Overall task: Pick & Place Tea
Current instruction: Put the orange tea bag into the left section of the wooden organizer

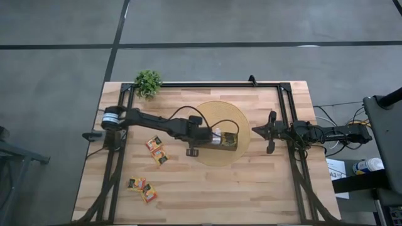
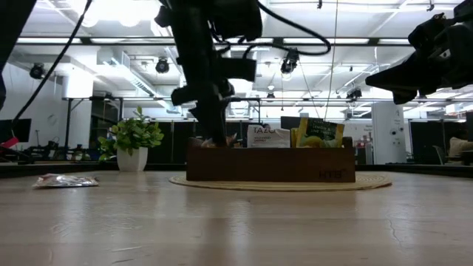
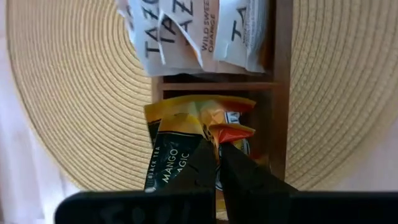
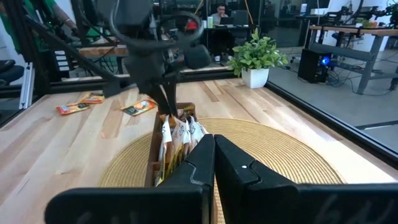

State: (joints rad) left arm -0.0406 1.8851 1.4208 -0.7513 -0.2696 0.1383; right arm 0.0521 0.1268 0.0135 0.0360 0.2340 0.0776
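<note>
A long dark-brown divided box (image 1: 226, 140) lies on a round woven mat (image 1: 242, 119) at mid-table. It holds white-orange tea sachets (image 3: 193, 31) in one compartment and yellow-red-black ones (image 3: 186, 112) in the end compartment. My left gripper (image 3: 217, 144) reaches down into that end compartment (image 1: 217, 137), shut on a yellow-red-black sachet. Several loose sachets (image 1: 157, 149) lie flat on the wood to the left, and two more (image 1: 143, 188) near the front edge. My right gripper (image 1: 256, 130) hovers shut just right of the mat, holding nothing. My left gripper pinches a yellow-red-black sachet between its two fingers; the sachet's orange-red edge (image 3: 231, 132) shows just past the fingertips. The fingers slant steeply down from the table's left. The sachet stands among others in the box's end compartment; its lower edge is hidden.
A small potted plant (image 1: 148, 82) stands at the far left corner. Dark frame rails (image 1: 207, 84) run along the far edge and both sides of the table. Bare wood lies in front of the mat.
</note>
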